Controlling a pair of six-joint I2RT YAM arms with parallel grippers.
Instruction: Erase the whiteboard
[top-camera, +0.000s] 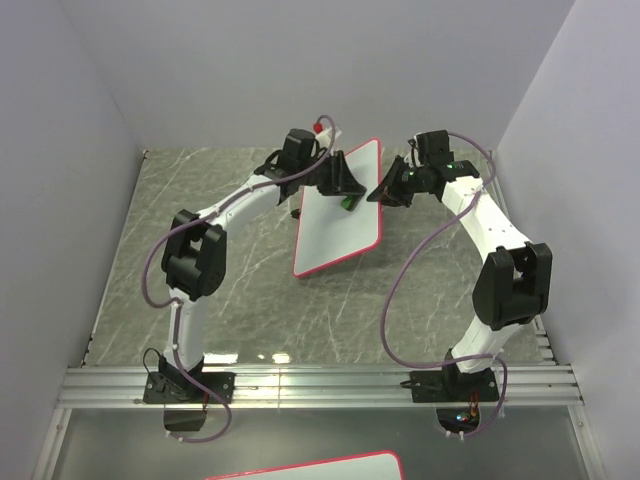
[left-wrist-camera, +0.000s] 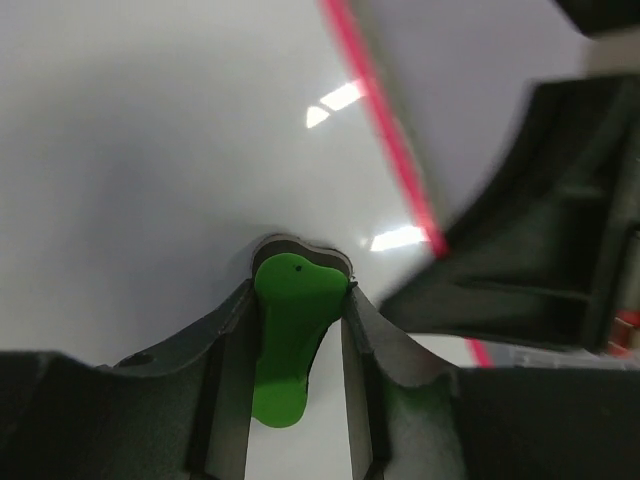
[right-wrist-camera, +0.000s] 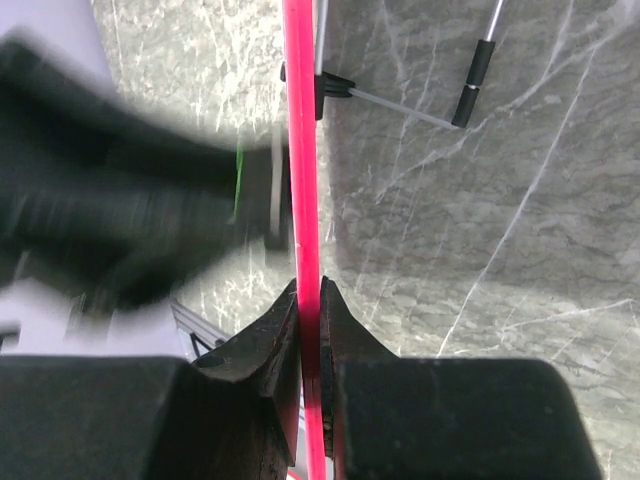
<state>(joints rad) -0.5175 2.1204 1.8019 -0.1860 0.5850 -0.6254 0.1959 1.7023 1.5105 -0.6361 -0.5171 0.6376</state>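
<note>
- Where the left gripper (left-wrist-camera: 300, 285) closes narrowly, its two fingers clamp one green eraser (left-wrist-camera: 288, 330), and the eraser's tip presses against the white face of the whiteboard (left-wrist-camera: 150, 150).
- In the top view the left gripper (top-camera: 343, 188) sits over the upper part of the whiteboard (top-camera: 335, 225), with a speck of the eraser (top-camera: 348, 203) showing beneath it.
- The right gripper (right-wrist-camera: 308, 300) is nearly closed, pinching the whiteboard's thin red rim (right-wrist-camera: 303, 150) edge-on between its fingers.
- From above, the right gripper (top-camera: 386, 192) meets the whiteboard at its right edge, about midway along.
- One small black foot (right-wrist-camera: 335, 86) shows at the whiteboard's left edge.
- Count: two arms, two grippers, one eraser, one whiteboard in hand.
- The whiteboard stands tilted near the middle of the bench (top-camera: 250, 320), between the two arms.
- The bench is grey stone-patterned with pale veins.
- Plain pale walls (top-camera: 300, 60) close the bench in on the left, far and right sides.
- A ribbed metal rail (top-camera: 320, 385) runs along the near edge and carries both arm bases.
- A second board (top-camera: 310, 468), white with a red rim, shows partly at the bottom edge of the top view.
</note>
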